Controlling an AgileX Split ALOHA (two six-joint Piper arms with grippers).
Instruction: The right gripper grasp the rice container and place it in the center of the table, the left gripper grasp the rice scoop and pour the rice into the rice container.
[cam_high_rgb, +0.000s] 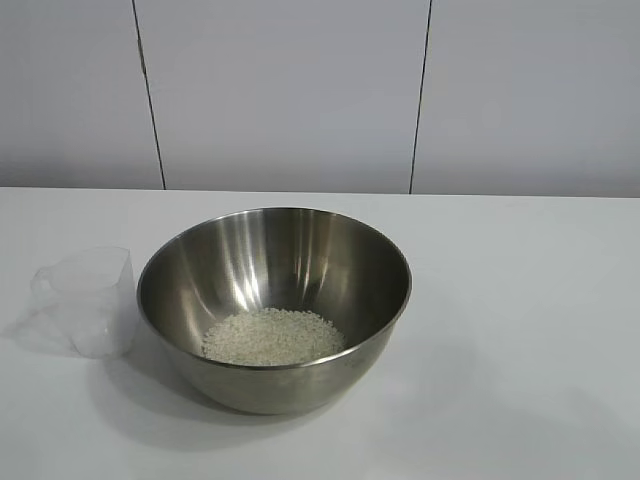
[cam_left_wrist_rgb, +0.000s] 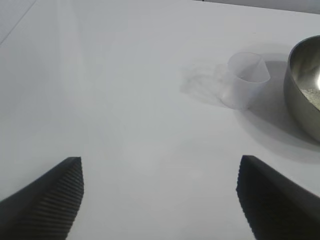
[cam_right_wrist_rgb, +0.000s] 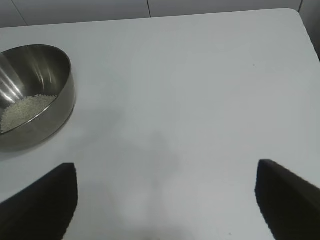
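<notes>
A white desk (cam_high_rgb: 520, 300) carries only two obstacles. A wide steel bowl (cam_high_rgb: 274, 300) stands in the middle, a low heap of rice (cam_high_rgb: 272, 336) in its bottom and its mouth open from above. A small clear plastic cup (cam_high_rgb: 88, 298) stands upright just beside the bowl's left wall, the gap between them very narrow. The whole right half of the desk is bare, as is the far strip up to the wall. The left tool (cam_left_wrist_rgb: 159, 197) and the right tool (cam_right_wrist_rgb: 167, 197) both hang with fingers spread over bare desk, well apart from bowl and cup.
</notes>
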